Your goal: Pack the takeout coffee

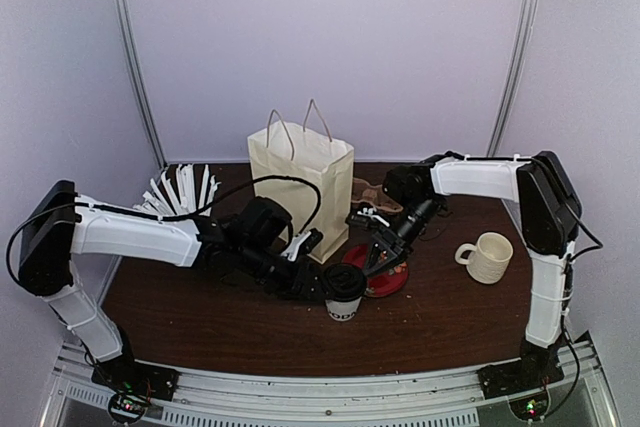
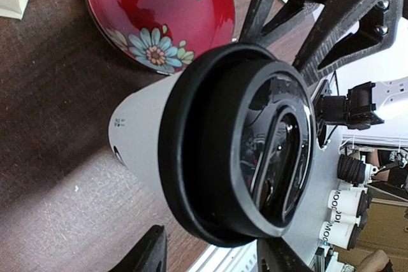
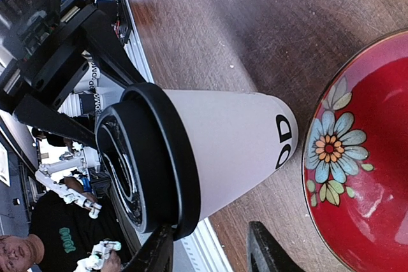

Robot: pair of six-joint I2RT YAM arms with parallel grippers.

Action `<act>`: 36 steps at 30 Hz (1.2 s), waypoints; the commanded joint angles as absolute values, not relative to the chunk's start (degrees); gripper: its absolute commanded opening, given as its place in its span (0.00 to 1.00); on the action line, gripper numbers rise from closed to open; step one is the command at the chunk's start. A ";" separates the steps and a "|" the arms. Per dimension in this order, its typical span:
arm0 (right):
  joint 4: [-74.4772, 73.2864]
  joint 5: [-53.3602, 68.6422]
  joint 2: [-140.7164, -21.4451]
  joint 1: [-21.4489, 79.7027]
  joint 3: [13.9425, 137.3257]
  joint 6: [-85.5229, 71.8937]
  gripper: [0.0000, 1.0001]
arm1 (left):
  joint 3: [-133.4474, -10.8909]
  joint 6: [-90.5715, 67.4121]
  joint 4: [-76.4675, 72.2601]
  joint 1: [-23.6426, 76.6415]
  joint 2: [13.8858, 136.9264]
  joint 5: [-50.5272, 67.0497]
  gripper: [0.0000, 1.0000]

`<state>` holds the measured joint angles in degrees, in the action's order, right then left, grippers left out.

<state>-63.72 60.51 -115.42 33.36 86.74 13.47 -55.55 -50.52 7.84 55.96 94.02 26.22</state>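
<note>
Top external view: the takeout cup [image 1: 342,307] stands upright on the dark wood table [image 1: 200,312] with its black lid [image 1: 343,280] on top. It sits just beside the red flowered plate [image 1: 395,282] and in front of the open paper bag [image 1: 300,182]. I judge capping not yet done; the step in hand is pressing the lid onto the cup.

Left gripper [image 2: 213,241]: fingers apart, one at either side of the lid's rim. I cannot tell whether they bear on it.

Right gripper [image 3: 210,227]: jaws part open, bare wood showing between the far finger and the cup, nothing held.

Next move once the lid is fitted, as I read it:
1. Confirm one firm hold on the cup wall below the lid.
2. Clear the other arm.
3. Lift straight, carry over the bag mouth between the handles, and lower upright.

Risk: a tilt, or a squeeze that pops the lid.

Surface: brown wood grain, also bearing a cream mug [image 1: 487,255] and a cup of white sticks [image 1: 180,192].

Room: pale lilac wall panels [image 1: 330,37] with grey corner rails [image 1: 135,57]
</note>
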 commanded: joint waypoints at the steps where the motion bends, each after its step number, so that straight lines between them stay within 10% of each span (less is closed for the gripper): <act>1: -63.14 57.11 -118.66 34.73 86.23 12.29 0.40 | -56.11 -51.50 18.44 54.83 99.42 20.48 0.48; 15: -62.96 42.81 -123.52 35.33 85.90 7.63 0.37 | -57.07 -48.84 28.32 54.67 102.06 13.04 0.45; 36: -69.85 60.11 -113.60 33.57 93.37 17.97 0.53 | -64.18 -36.30 20.05 57.42 90.00 9.36 0.62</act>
<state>-68.60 58.74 -117.19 33.52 91.59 14.92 -63.42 -39.31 22.83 58.08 92.86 12.10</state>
